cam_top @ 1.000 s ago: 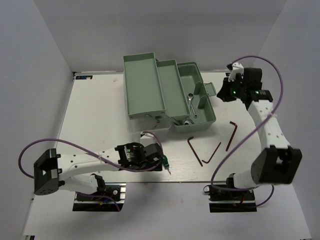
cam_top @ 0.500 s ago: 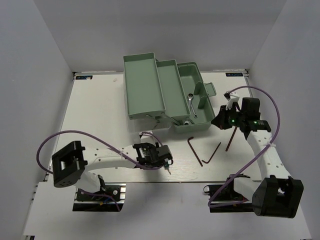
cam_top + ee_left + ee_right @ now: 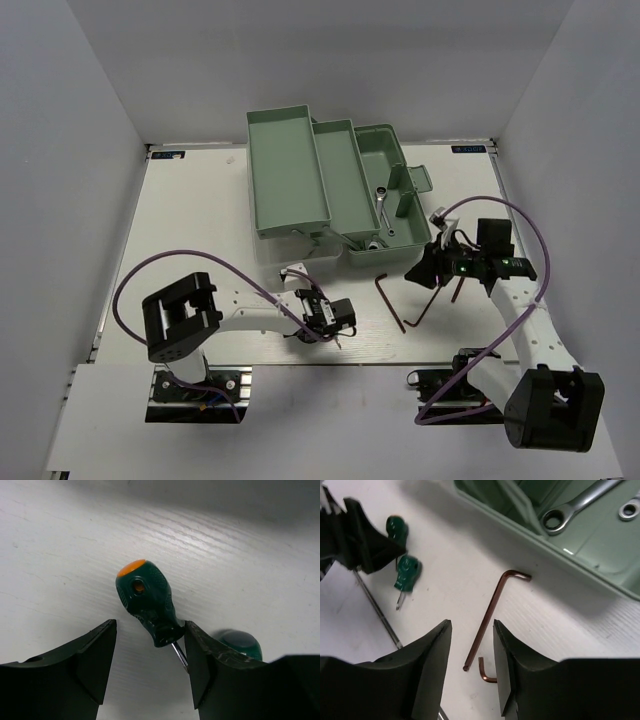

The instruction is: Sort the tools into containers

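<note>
A stubby green-handled screwdriver (image 3: 145,602) with an orange cap lies on the table between the fingers of my open left gripper (image 3: 150,630), touching the right finger. A second screwdriver (image 3: 240,642) lies just right of that finger. My open right gripper (image 3: 472,630) hovers over a thin L-shaped hex key (image 3: 492,612), with another key's bend (image 3: 487,672) below it. In the top view the left gripper (image 3: 335,320) is front centre and the right gripper (image 3: 425,270) is over the hex keys (image 3: 388,300). The mint toolbox (image 3: 300,180) holds a silver wrench (image 3: 383,197).
The open toolbox (image 3: 600,555) lies just beyond the right gripper, with its lid handle (image 3: 417,180) on the right. A third hex key (image 3: 460,285) lies partly under the right arm. Both screwdrivers (image 3: 406,572) show in the right wrist view beside the left gripper. White walls enclose the table.
My right arm has swung from the back right, beside the toolbox, forward and left to over the hex keys. My left gripper has turned and come down to the screwdrivers.
</note>
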Robot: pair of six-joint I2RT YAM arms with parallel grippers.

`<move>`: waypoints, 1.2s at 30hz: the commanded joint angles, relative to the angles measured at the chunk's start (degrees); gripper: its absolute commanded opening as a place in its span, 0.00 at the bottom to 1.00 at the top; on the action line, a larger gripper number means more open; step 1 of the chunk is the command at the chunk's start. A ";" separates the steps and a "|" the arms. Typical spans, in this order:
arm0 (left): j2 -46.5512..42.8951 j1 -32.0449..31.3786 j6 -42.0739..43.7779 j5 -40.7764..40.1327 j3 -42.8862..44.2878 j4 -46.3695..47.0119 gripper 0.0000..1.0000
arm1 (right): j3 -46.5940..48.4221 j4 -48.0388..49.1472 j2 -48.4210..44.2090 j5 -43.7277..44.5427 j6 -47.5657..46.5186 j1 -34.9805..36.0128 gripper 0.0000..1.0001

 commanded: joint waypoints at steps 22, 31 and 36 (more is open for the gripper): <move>4.78 0.01 -5.43 -6.48 -1.90 2.86 0.07 | -0.59 -5.42 -0.10 0.52 -9.39 9.35 0.54; -9.88 -6.50 11.66 0.61 1.44 4.40 0.00 | -0.41 -0.60 -0.63 8.50 -3.33 10.23 0.57; -17.45 -7.82 40.33 14.59 4.59 23.05 0.00 | 3.52 -1.72 2.71 15.28 -0.33 10.05 0.00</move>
